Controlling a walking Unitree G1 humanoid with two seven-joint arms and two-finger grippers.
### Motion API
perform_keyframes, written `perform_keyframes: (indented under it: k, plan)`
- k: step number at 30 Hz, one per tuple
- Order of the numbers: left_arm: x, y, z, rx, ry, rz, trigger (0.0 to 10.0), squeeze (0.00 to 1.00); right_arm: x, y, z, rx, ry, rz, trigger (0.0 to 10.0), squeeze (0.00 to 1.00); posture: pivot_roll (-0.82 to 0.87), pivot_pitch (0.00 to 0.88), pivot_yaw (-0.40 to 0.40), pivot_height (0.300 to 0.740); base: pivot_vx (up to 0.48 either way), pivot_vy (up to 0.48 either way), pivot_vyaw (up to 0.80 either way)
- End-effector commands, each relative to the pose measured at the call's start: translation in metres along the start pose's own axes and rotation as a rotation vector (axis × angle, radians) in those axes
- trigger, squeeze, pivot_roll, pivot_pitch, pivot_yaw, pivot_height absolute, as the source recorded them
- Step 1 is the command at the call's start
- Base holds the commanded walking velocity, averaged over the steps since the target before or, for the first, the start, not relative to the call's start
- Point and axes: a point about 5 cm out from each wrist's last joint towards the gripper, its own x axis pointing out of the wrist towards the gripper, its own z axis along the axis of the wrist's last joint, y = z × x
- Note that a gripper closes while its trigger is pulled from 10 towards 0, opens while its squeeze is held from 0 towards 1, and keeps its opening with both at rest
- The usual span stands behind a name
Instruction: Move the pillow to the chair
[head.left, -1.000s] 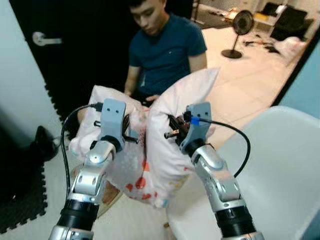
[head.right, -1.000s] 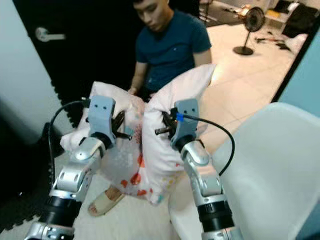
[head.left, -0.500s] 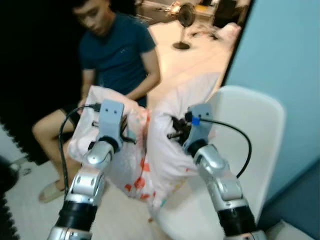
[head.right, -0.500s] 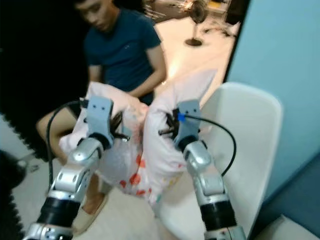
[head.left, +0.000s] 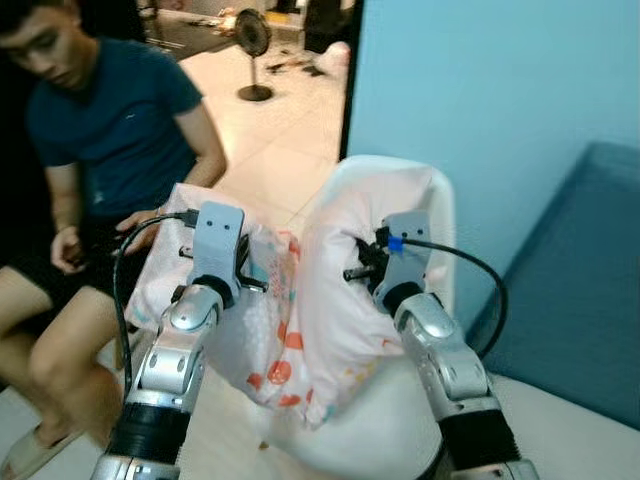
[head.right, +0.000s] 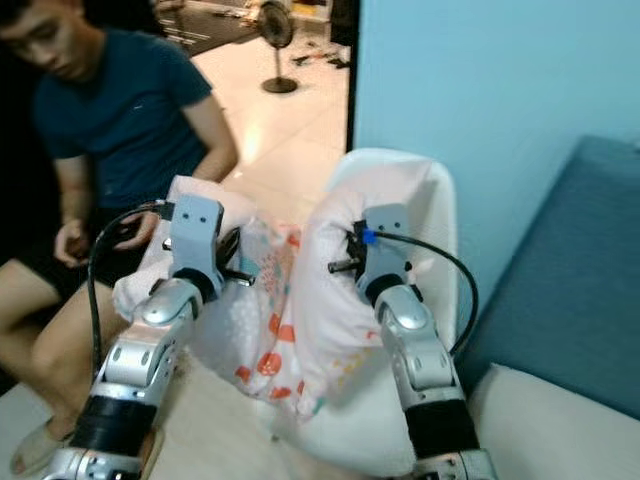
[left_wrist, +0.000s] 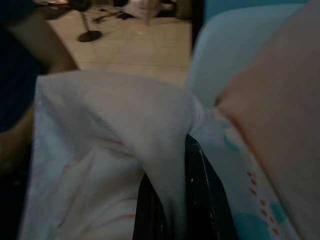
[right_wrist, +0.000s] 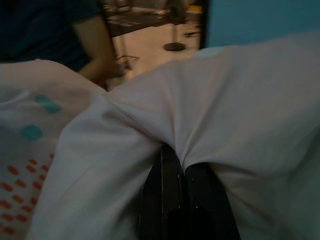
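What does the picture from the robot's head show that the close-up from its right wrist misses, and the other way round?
Head view: both arms carrying the pillow in front of the white chair, with the left gripper and right gripper each on one end, a blue sofa to the right and a seated person to the left.

Right wrist view: the black fingers pressed together on a pinched fold of pillow cloth.

Both: the pillow, its orange-dotted print, the person's arm, a standing fan on the tiled floor behind.

Pillow showing soft, creased matt cloth; chair looking smooth white plastic; sofa looking matt blue fabric.
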Motion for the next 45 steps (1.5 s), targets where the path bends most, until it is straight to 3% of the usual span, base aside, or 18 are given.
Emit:
perform_keyframes:
  k: [1, 7, 8, 14, 19, 25, 35, 45]
  plan:
    - [0.0, -0.002, -0.003, -0.014, 0.015, -0.015, 10.0, 0.0, 0.002, 0.01, 0.003, -0.008, -0.008, 0.04, 10.0, 0.0, 0.03, 0.041, 0.008, 0.74, 0.0, 0.0, -0.8]
    - [-0.006, 0.005, -0.021, -0.08, 0.104, 0.049, 10.0, 0.0, 0.001, 0.008, -0.009, -0.019, 0.041, 0.033, 10.0, 0.0, 0.03, 0.046, 0.004, 0.74, 0.0, 0.0, -0.8]
    - [-0.01, 0.007, -0.026, -0.143, 0.12, 0.069, 10.0, 0.0, -0.001, 0.008, -0.018, -0.022, 0.095, 0.033, 10.0, 0.0, 0.03, 0.046, 0.004, 0.74, 0.0, 0.0, -0.8]
    - [-0.016, 0.013, -0.034, -0.202, 0.113, 0.108, 10.0, 0.0, -0.004, 0.012, -0.036, -0.028, 0.184, 0.065, 10.0, 0.0, 0.03, 0.055, -0.001, 0.74, 0.0, 0.0, -0.25]
    - [-0.021, 0.011, -0.041, -0.103, 0.14, 0.088, 10.0, 0.0, -0.008, 0.014, -0.052, -0.039, 0.237, 0.073, 10.0, 0.0, 0.04, 0.065, -0.012, 0.74, 0.0, 0.0, 0.0]
    - [-0.023, 0.007, -0.043, -0.051, 0.147, 0.071, 10.0, 0.0, -0.012, 0.009, -0.062, -0.034, 0.265, 0.042, 10.0, 0.0, 0.05, 0.07, -0.015, 0.74, 0.0, 0.0, 0.0]
    - [-0.024, 0.001, -0.047, -0.027, 0.151, 0.048, 10.0, 0.0, -0.013, 0.004, -0.061, -0.027, 0.25, 0.015, 10.0, 0.0, 0.05, 0.075, -0.01, 0.74, 0.0, 0.0, 0.0]
    - [-0.025, 0.003, -0.047, -0.021, 0.147, 0.058, 10.0, 0.0, -0.012, 0.003, -0.061, -0.026, 0.243, 0.014, 10.0, 0.0, 0.05, 0.073, -0.011, 0.74, 0.0, 0.0, -0.74]
